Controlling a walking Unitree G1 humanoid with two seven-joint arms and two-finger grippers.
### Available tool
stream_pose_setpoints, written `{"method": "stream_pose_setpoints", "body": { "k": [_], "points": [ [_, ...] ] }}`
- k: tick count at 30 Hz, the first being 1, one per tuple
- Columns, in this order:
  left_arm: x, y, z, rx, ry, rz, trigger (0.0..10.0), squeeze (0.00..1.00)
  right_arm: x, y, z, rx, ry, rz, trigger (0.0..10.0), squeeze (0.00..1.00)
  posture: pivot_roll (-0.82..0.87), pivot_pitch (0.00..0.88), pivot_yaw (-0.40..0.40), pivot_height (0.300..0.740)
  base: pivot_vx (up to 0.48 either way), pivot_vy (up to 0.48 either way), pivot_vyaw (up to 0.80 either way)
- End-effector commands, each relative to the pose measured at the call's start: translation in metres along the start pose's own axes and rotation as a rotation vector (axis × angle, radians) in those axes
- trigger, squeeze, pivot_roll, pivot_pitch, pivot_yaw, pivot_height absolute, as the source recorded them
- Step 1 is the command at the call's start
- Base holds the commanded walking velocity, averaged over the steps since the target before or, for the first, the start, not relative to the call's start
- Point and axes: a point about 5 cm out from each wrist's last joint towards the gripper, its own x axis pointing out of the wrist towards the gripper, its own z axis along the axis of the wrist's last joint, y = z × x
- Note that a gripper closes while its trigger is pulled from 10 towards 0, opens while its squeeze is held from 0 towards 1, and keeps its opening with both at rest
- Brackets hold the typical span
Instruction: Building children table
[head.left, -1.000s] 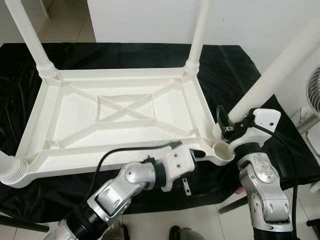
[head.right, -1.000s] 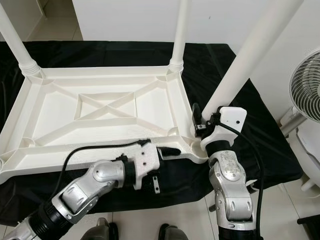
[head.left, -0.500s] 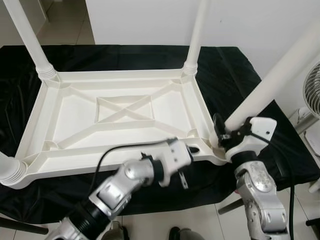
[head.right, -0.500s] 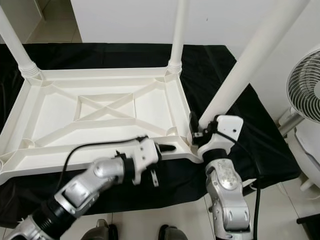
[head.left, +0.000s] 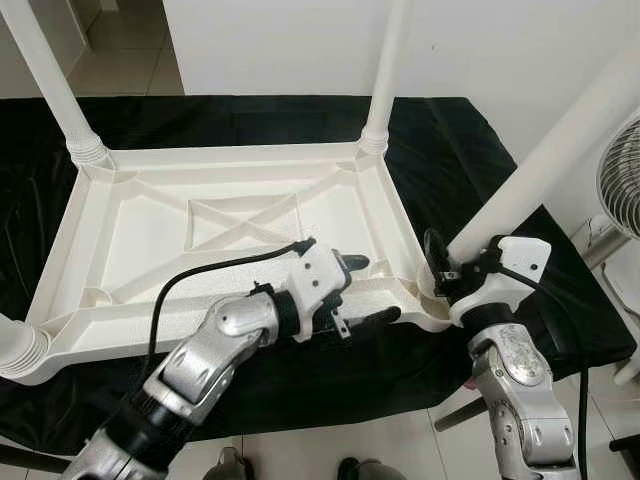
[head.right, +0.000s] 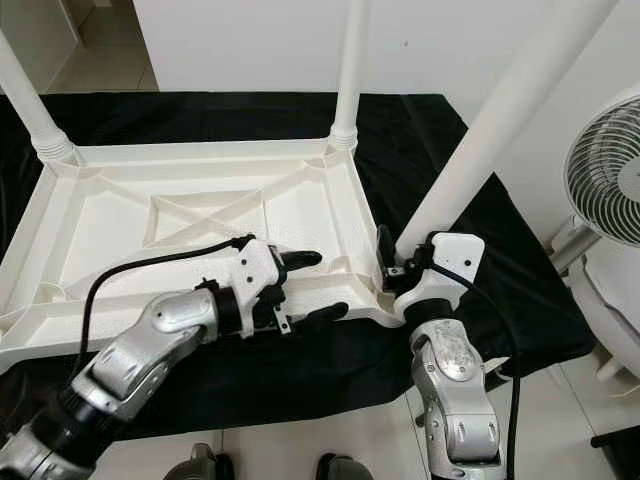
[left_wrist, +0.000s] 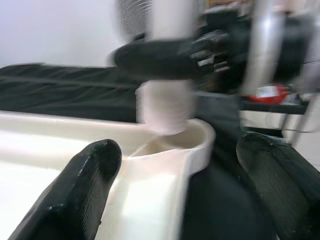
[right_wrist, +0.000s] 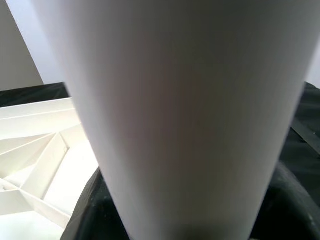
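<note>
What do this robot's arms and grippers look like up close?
Both arms are shiny silver metal built from rounded jointed segments. Each ends in a white plastic wrist block carrying two long black fingers: left gripper, right gripper. A black cable loops along each arm to its wrist block.

Head stereo pair looks forward and down from above both arms, mid range. Both eyes share the upturned white plastic table top (head.left: 240, 215) on the black cloth (head.right: 420, 140), the left gripper (head.left: 365, 290) and right gripper (head.right: 385, 262); right eye also takes in more of the white fan (head.right: 605, 165) out past the right gripper. Left wrist camera looks along its own two black fingers (left_wrist: 82, 187), very close and blurred, toward the table's corner socket (left_wrist: 192, 145) just ahead of the fingertips. Right wrist camera looks along the white plastic table leg (right_wrist: 190, 110) it grips, extremely close; ribbed underside beside it, shared with head views.
</note>
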Motion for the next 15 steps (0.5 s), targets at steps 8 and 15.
{"method": "stream_pose_setpoints", "body": {
  "k": [8, 15],
  "points": [
    [-0.005, -0.005, 0.008, -0.019, -0.008, -0.086, 10.0, 0.0, -0.009, -0.005, -0.004, -0.007, 0.022, -0.017, 10.0, 0.0, 0.01, 0.122, -0.031, 0.74, 0.0, 0.0, 0.0],
    [-0.005, -0.003, 0.013, -0.022, -0.023, -0.081, 10.0, 0.0, -0.017, -0.004, -0.012, -0.013, 0.06, -0.016, 10.0, 0.0, 0.01, 0.122, -0.033, 0.74, 0.0, 0.0, 0.0]
  ]
}}
